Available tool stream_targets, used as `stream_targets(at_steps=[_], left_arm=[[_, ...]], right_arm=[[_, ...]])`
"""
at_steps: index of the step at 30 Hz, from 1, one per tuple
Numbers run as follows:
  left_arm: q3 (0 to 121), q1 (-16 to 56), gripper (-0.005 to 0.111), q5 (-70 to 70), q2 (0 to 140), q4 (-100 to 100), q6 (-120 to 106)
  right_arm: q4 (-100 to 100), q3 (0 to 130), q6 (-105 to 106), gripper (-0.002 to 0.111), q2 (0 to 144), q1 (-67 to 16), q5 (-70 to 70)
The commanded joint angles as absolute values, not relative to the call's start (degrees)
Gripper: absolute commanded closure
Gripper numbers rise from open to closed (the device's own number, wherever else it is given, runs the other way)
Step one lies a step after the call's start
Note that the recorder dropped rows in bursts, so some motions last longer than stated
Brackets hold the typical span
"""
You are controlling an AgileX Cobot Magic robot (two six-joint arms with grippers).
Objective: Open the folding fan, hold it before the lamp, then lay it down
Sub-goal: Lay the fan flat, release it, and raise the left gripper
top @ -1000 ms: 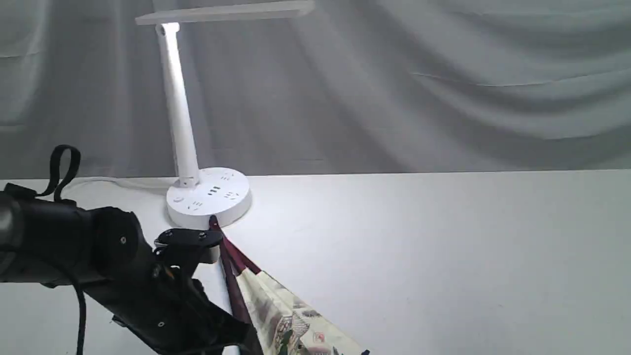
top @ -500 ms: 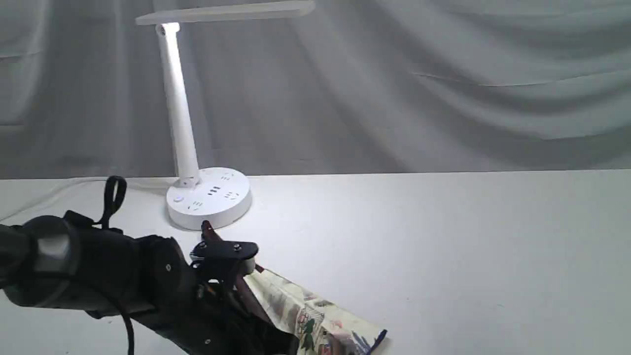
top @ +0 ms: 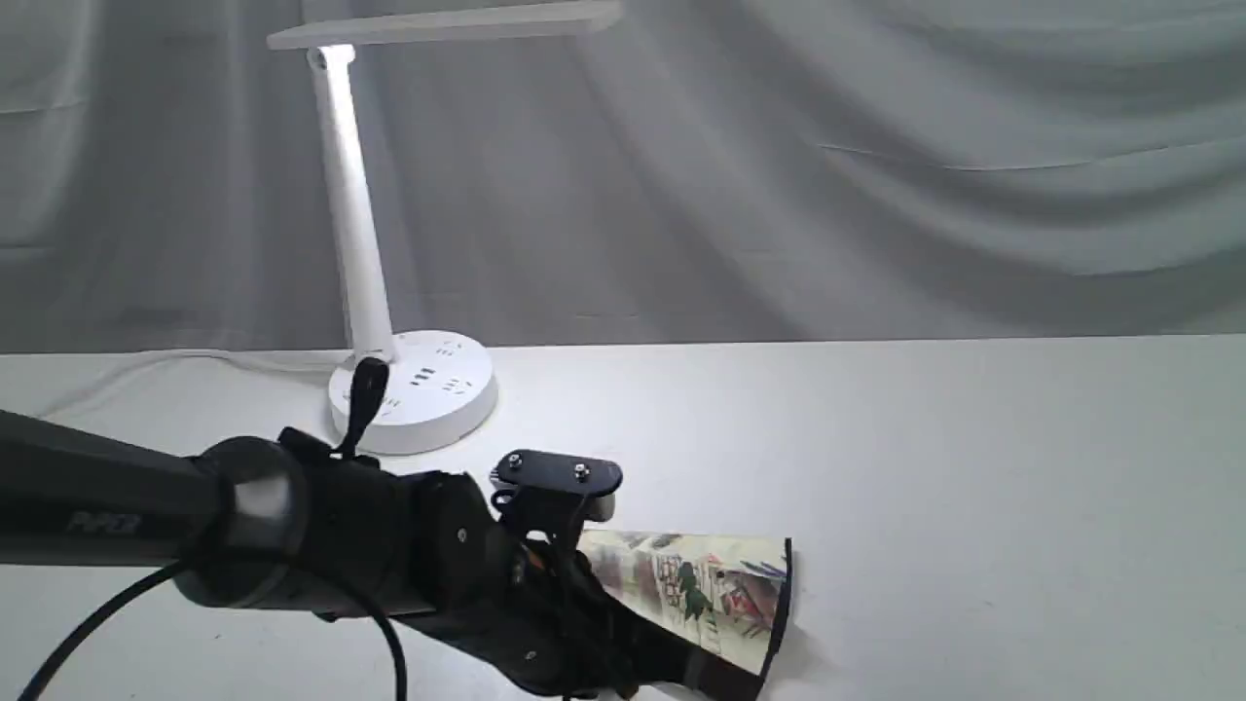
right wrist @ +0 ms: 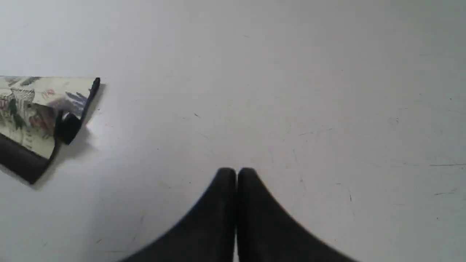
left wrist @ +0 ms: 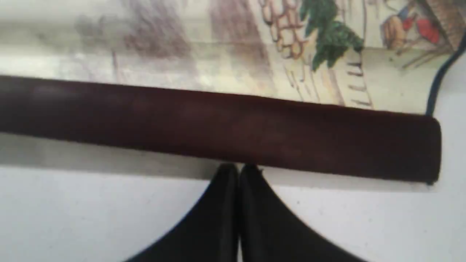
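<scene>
The folding fan lies on the white table, only partly spread, showing a wedge of painted cream paper with a dark rim. In the left wrist view its maroon outer rib runs across the picture. My left gripper is shut, and its joined tips rest against the rib's edge without gripping it. The left arm covers the fan's pivot end. The lamp stands lit behind, apart from the fan. My right gripper is shut and empty over bare table, with the fan well off to its side.
The lamp's white cord trails along the table's back edge at the left. A grey draped cloth closes off the back. The lamp's flat head juts out high over the table.
My left arm has swept to the right with the fan. The fan has swung away from the lamp base and now lies further right, its paper turned more sideways.
</scene>
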State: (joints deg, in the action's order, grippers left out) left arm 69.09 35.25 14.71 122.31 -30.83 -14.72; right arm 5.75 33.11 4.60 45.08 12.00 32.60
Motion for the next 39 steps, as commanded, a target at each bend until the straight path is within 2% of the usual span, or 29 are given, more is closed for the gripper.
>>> stream_targets(at_steps=[1, 30, 35, 39], left_arm=[[72.12, 35.62, 0.107, 19.83, 125.12, -31.09, -15.04], [85.59, 35.52, 0.107, 25.12, 129.45, -28.85, -15.64], [85.59, 35.52, 0.101, 29.88, 128.05, -23.99, -15.64], [85.59, 35.52, 0.088, 35.04, 126.43, -20.27, -15.64]], right_arm=[[6.19, 33.12, 5.11, 0.108, 45.11, 11.97, 32.44], [6.19, 33.12, 5.79, 0.108, 45.11, 11.97, 31.93], [6.19, 33.12, 5.79, 0.108, 45.11, 11.97, 31.93], [6.19, 33.12, 5.79, 0.108, 45.11, 11.97, 31.93]])
